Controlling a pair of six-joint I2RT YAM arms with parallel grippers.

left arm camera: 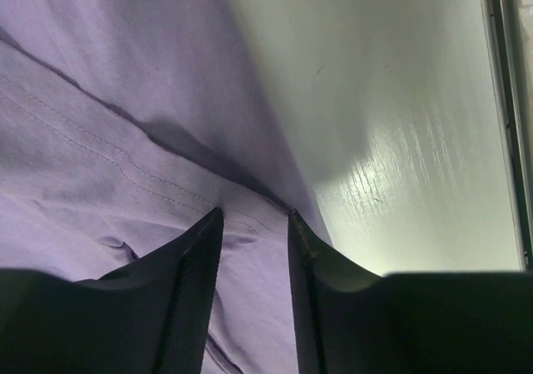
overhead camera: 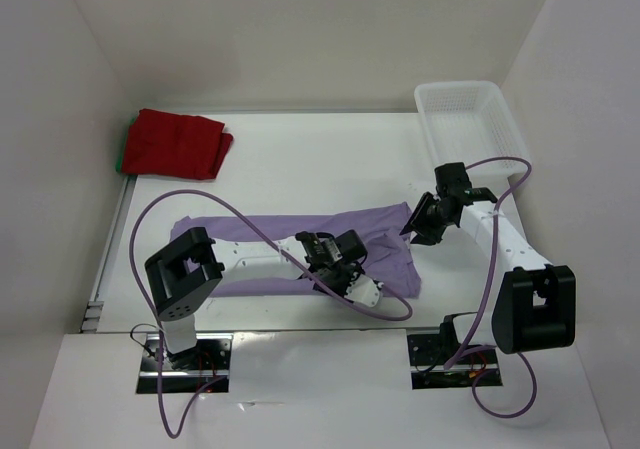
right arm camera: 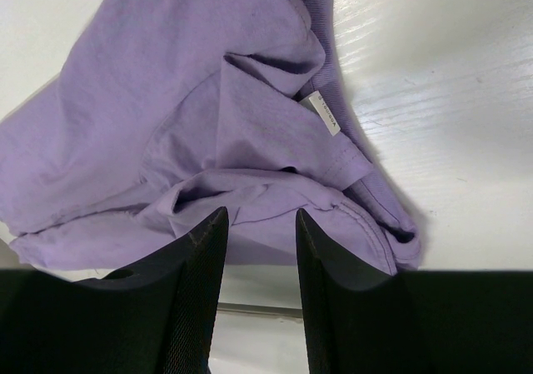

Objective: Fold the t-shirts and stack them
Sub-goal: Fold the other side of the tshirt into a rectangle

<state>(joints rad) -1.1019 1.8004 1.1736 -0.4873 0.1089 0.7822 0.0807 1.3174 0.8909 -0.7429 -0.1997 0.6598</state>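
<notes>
Lengthwise, the lavender t-shirt (overhead camera: 250, 231) is laid from 9 to 3 o'clock, with the right tool (right arm camera: 258, 211) placed at its 3 o'clock tip and the left tool (left arm camera: 254, 216) at its 5 o'clock hem, both parted.

Upper left, the green shirt (overhead camera: 123, 161) was just a sliver under the red shirt (overhead camera: 175, 144), couldn't tell its fold.
</notes>
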